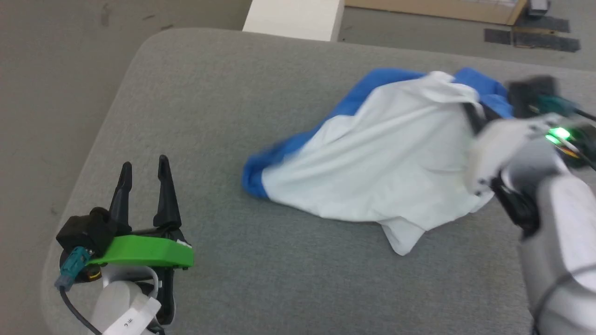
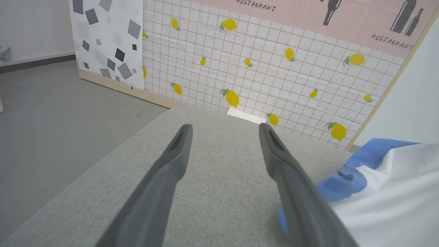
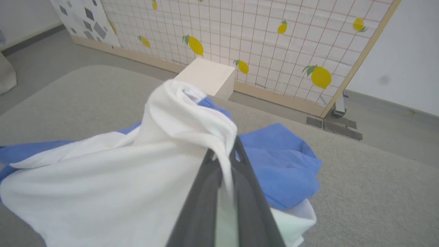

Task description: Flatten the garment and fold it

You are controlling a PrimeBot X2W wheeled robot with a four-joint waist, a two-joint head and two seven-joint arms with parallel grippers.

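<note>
1. My left pincer point(image 1: 145, 161) is over the near left part of the grey bench point(image 1: 223, 88). Its two dark fingers are spread wide with nothing between them.
2. The garment point(image 1: 382, 172) lies crumpled on the right half of the bench, apart from my left pincer. Its white body is uppermost, and blue cloth shows along its left and far edges.
3. My right pincer point(image 3: 223, 151) is at the garment's right side, clamped tight on a fold of white cloth that stands up in a peak.
4. Past the bench's far edge, a pale block point(image 3: 205, 75) stands before a lemon-printed panel point(image 3: 274, 51).
</note>
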